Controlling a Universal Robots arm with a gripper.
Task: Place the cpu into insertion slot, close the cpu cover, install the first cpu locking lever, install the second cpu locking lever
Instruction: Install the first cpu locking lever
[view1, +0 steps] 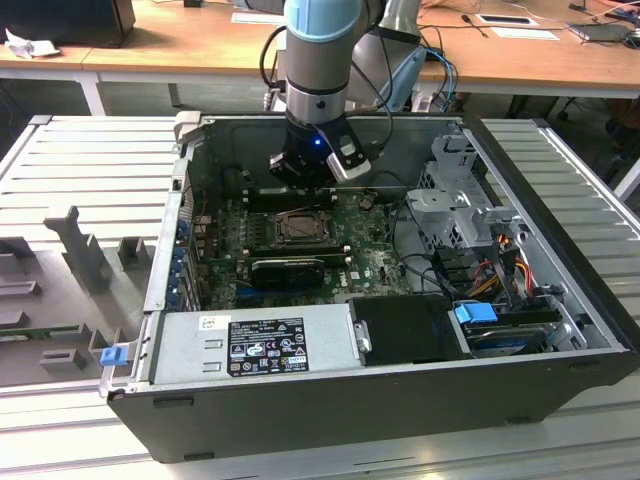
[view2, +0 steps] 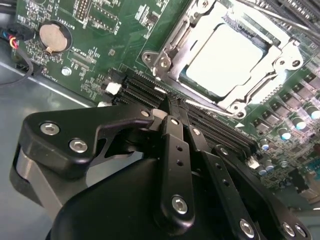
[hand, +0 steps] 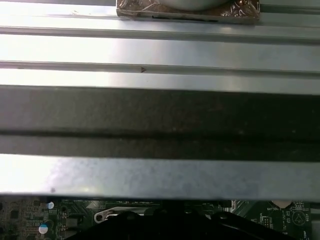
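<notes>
Fingers pressed together, empty; the second wrist view shows the cpu seated under the cpu cover.

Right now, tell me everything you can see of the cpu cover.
The cpu cover is a thin silver-grey metal frame with a large square cut-out. In the second wrist view it lies down flat over the insertion slot, with the pale, shiny face of the cpu showing through the opening. Its edges have stamped tabs and rounded corners, and screw posts sit at the corners beside it. Green circuit board surrounds it. The tool sits apart from it, over the black slots alongside, not touching it.
</notes>
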